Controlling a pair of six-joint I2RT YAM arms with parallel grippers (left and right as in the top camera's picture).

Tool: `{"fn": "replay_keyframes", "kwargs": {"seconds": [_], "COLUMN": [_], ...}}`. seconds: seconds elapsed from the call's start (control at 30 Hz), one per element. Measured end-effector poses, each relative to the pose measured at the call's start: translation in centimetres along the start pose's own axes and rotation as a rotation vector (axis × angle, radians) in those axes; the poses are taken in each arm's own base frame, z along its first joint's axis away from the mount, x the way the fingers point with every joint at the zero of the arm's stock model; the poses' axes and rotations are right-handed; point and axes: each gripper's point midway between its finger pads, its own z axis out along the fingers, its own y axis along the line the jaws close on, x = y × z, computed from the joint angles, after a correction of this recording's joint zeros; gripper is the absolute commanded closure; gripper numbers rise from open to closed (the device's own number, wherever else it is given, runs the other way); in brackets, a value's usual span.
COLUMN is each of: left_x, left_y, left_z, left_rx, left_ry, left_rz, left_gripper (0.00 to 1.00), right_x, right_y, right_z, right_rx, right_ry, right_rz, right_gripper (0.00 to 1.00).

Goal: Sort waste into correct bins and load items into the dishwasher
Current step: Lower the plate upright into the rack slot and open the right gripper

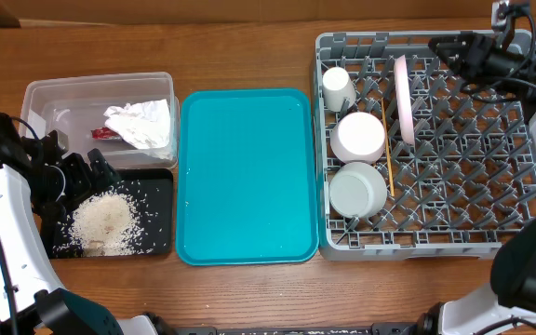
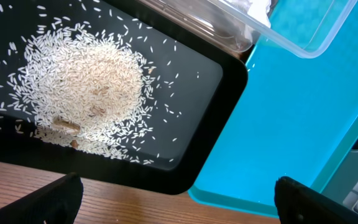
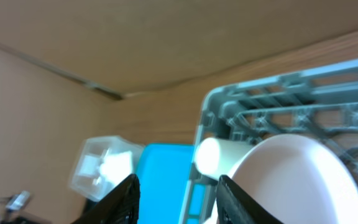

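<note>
The plate stands on edge among the pegs of the rack. Its long line runs from the near to the far side of the counter. The chopsticks lie along the same line beside the bowls. Rice is heaped on the black tray. The left claw hangs over that tray's corner, fingers wide apart. The right claw is at the plate's far end, fingers apart and empty.

The wooden table carries, left to right, a clear tub behind a black tray, a teal tray and a grey dish rack, closely spaced.
</note>
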Motion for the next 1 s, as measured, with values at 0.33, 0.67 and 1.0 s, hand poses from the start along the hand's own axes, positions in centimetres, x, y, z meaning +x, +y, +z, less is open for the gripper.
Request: {"fn": "replay_keyframes", "kwargs": {"seconds": [0.33, 0.67, 1.0], "left_x": [0.0, 0.0, 0.0], "left_y": [0.0, 0.0, 0.0], "left_z": [0.0, 0.0, 0.0], "left_rx": [0.000, 0.000, 0.000], "left_ry": [0.000, 0.000, 0.000], "left_rz": [0.000, 0.000, 0.000], "left_gripper": [0.00, 0.00, 0.00], "right_x": [-1.6, -0.1, -0.2], "right_y": [2.7, 0.0, -0.2], "right_z": [-2.6, -5.3, -5.6], "right_rx": [0.702, 0.918, 0.938], "right_ry": [-0.088, -0.026, -0.029], "right_rz": [-0.260, -0.257, -0.260], "right_gripper": [0.00, 0.00, 0.00]}}
